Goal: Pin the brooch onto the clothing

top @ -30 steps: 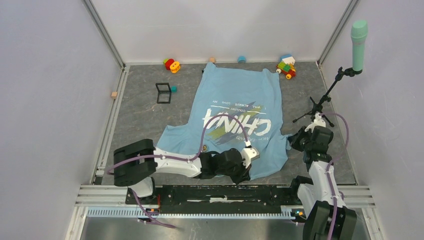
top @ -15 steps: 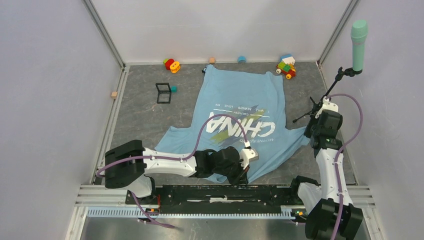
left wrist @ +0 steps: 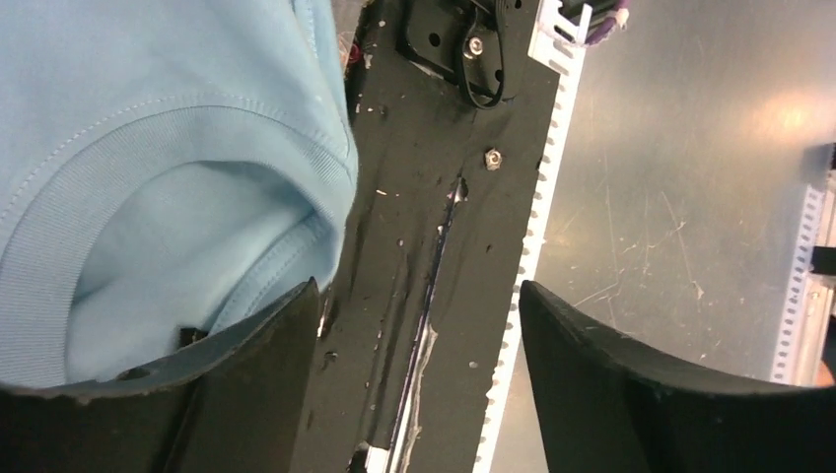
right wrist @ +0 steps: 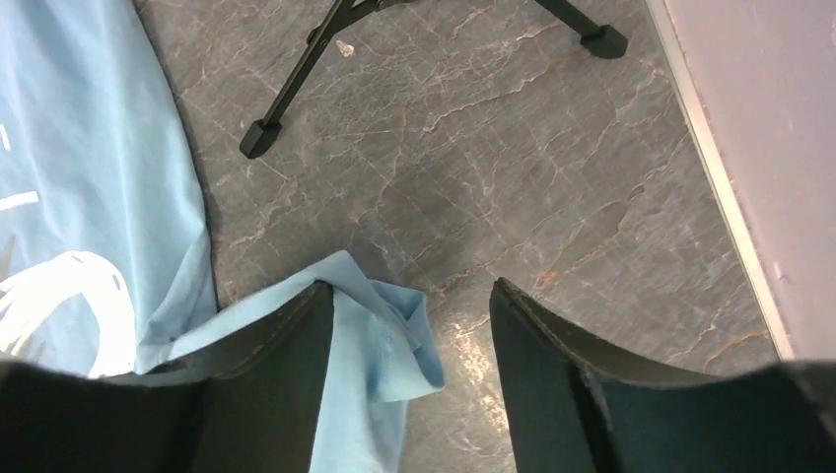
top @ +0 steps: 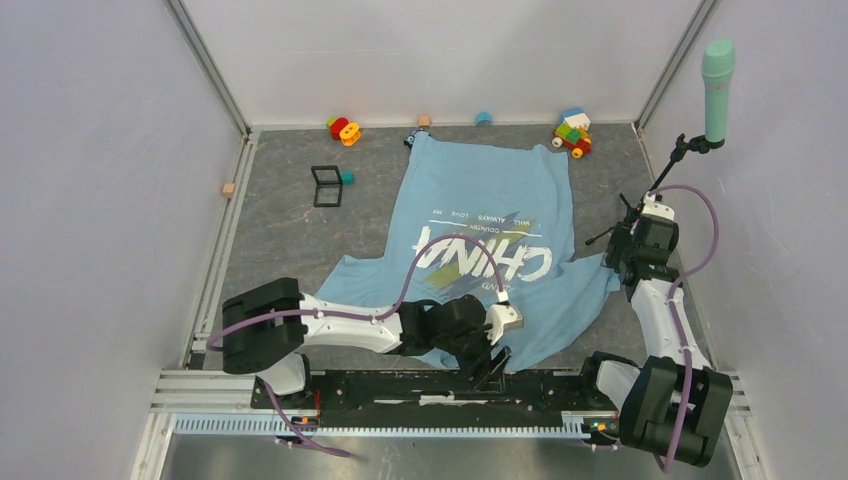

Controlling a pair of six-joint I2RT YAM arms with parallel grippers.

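The top camera looked down on the whole table [top: 280, 235] from its near edge. Wrist cameras faced down, seemingly close: left at the near edge, right at the right. All caught the shirt [top: 490, 200].

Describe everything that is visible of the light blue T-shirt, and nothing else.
The T-shirt is light blue knit cloth with short sleeves, a white CHINA print and grey and yellow-green strokes. It lies spread and slightly wrinkled on the grey table, hem toward the far wall. Its ribbed neckline reaches the near edge, beside the open left gripper. One sleeve tip lies crumpled between the jaws of the open right gripper.
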